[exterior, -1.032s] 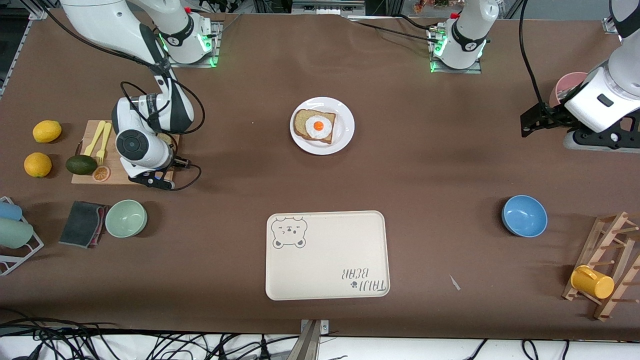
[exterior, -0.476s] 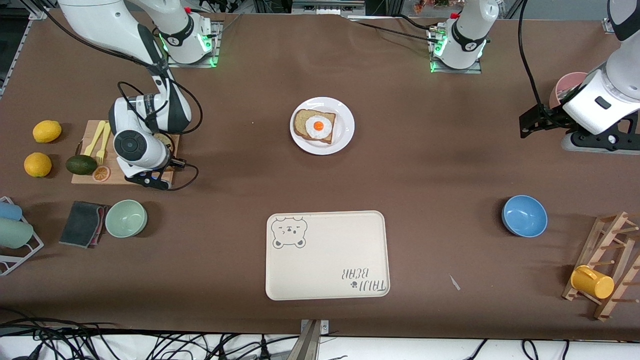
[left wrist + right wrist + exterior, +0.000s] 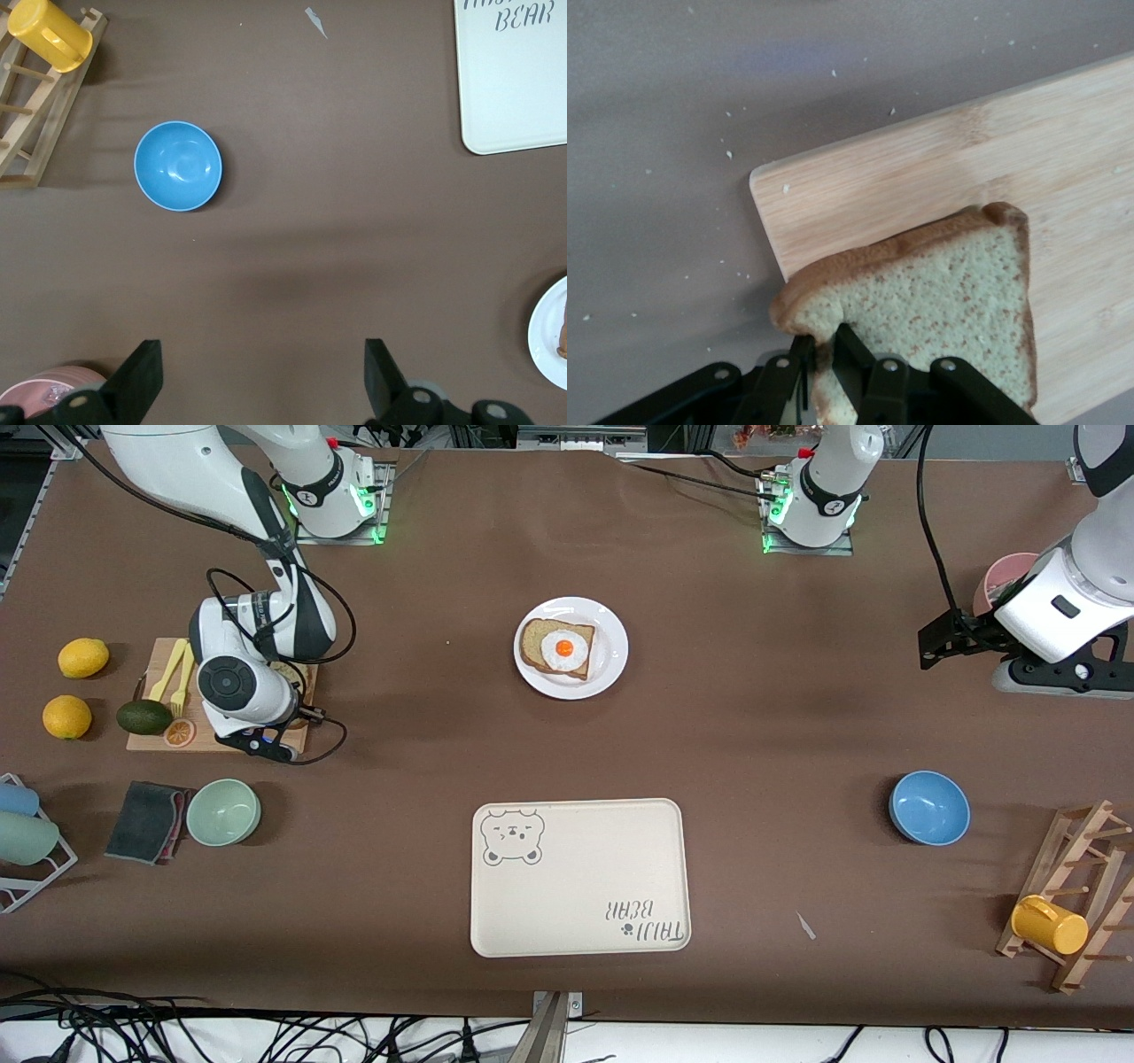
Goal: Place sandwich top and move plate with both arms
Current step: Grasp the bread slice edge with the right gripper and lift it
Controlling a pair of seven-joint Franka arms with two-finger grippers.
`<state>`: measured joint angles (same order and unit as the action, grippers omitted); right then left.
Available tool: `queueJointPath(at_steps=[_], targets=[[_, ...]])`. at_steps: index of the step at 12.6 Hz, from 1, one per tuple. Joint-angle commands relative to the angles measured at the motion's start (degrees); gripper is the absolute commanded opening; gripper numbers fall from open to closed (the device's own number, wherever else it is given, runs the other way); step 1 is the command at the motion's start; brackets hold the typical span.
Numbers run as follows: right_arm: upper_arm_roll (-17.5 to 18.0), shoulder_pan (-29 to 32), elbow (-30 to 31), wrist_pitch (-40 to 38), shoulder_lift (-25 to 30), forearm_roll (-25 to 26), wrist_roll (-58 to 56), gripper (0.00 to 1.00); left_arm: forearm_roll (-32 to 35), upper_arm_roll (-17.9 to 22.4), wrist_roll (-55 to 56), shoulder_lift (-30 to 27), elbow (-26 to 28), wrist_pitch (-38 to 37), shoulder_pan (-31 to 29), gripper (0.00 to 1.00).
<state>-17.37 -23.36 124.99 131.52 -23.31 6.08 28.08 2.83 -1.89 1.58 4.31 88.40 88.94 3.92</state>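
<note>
Right gripper [image 3: 824,376] pinched shut on edge of sandwich top [image 3: 939,310], on board [image 3: 921,195] toward right arm's end from plate [image 3: 570,647]. Lift straight, keep slice level; thin edge grip may tear. Left gripper [image 3: 257,376] wide open, empty, waiting over table near blue bowl [image 3: 177,166].

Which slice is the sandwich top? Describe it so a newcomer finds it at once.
Find the wooden cutting board at the right arm's end of the table. The sandwich top lies on it, pinched in the right pincer. It is bare, pale and speckled; the other slice carries a fried egg.
</note>
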Motion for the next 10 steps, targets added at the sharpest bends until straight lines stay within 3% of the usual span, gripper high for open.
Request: queueJointPath(at_steps=[1,5,8,10], targets=[[0.31,0.16,-3.24,-3.43,0.37,0.6,0.76,0.0,0.95,0.04,0.45,0.7,-1.57,-0.35,0.73,1.0],[0.31,0.16,-16.33,-23.03,1.15,0.51,-1.18,0.0,0.95,0.04,0.45,0.7,-1.57,-0.35,0.65,1.0],[1.1,-0.28,-20.13,-25.61,1.69,-0.28,-2.66,0.0,0.95,-0.04,0.45,0.61,-1.57,-0.35,0.65,1.0],[4.33,-0.45,-21.1,-25.87,2.39,-1.24,-3.56,0.0,0.86,-0.31,0.45,0.52,-1.57,-0.35,0.65,1.0]])
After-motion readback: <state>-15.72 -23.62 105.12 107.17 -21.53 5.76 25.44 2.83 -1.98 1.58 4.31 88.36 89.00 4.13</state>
